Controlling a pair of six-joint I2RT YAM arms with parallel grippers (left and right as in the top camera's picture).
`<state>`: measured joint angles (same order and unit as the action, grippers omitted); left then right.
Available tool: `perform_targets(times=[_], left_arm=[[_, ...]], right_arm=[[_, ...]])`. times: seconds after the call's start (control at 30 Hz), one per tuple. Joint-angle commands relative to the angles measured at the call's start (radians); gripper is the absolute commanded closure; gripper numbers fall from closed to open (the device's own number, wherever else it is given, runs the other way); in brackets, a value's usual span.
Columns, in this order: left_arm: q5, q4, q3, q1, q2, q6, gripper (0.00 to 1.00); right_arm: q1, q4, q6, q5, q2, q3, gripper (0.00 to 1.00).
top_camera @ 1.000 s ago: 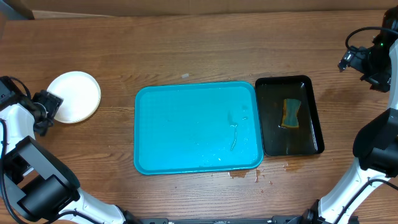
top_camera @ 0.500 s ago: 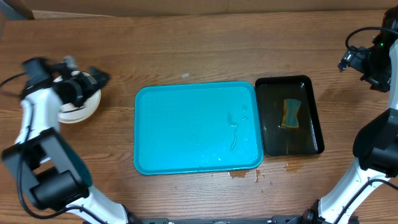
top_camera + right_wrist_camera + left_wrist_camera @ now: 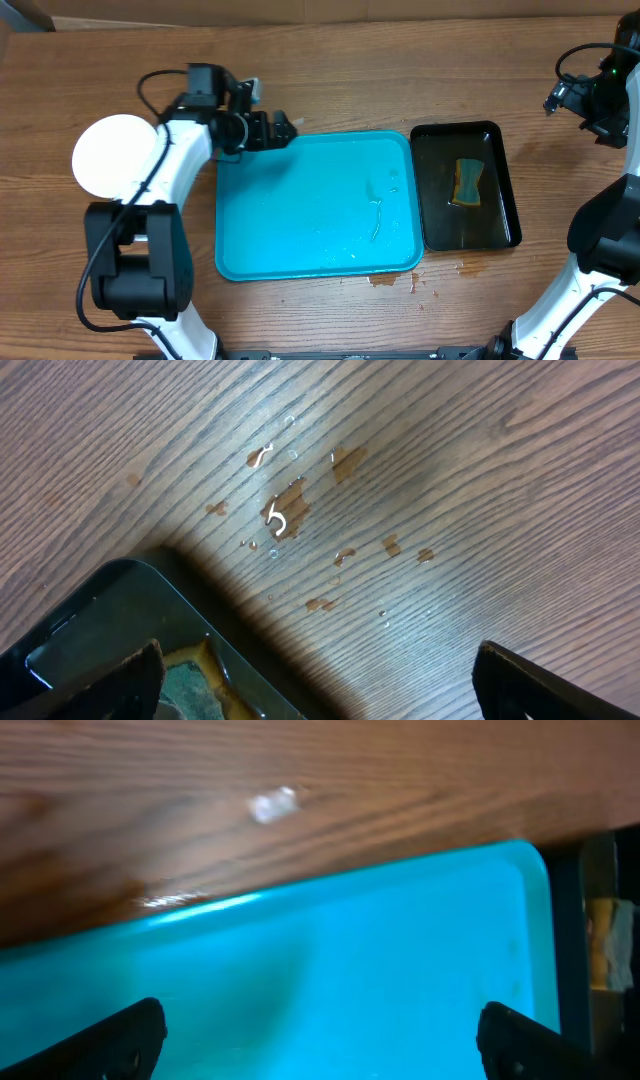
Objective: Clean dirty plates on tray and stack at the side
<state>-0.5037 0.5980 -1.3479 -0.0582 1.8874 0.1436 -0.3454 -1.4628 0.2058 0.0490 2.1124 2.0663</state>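
Turquoise plastic fills the lower half of my left wrist view, because my left hand hangs over the far-left corner of the tray, its fingers spread wide apart with nothing between them. I judge it has no plate to carry: the plates lie flat and face up on the counter, well apart from the tray and off its left short end, which is the side pile the job asks for. From above I see only one white disc, so I cannot tell how many sit under it. Being round, they point nowhere and have no long axis. The tray does: its long axis runs left to right, parallel with the counter's far edge, and its bed shows only thin wet streaks, no plate. Just beside the tray's right short end sits the black tray, its long axis crossing the tray's, with the sponge lying in it, parked there, I suppose, to keep its drip off the wood. My right hand is well to the right of the tray, fingers likewise apart and bare, over small brown puddles on the wood.
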Motion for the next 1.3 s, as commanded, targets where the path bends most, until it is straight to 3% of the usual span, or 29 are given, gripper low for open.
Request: perform_targets(times=[0.0, 0.2, 0.5, 1.27], left_arm=[[0.016, 0.000, -0.029, -0.023, -0.095, 0.060, 0.00], [0.029, 0.004, -0.036, -0.027, -0.314, 0.071, 0.00], [0.176, 0.102, -0.036, -0.027, -0.554, 0.070, 0.00], [0.175, 0.109, -0.035, -0.027, -0.501, 0.070, 0.00]], right_arm=[[-0.002, 0.003, 0.004, 0.002, -0.025, 0.015, 0.00], [-0.002, 0.003, 0.004, 0.002, -0.025, 0.015, 0.00], [-0.002, 0.003, 0.004, 0.002, -0.025, 0.015, 0.00], [0.017, 0.003, 0.004, 0.002, -0.054, 0.015, 0.00]])
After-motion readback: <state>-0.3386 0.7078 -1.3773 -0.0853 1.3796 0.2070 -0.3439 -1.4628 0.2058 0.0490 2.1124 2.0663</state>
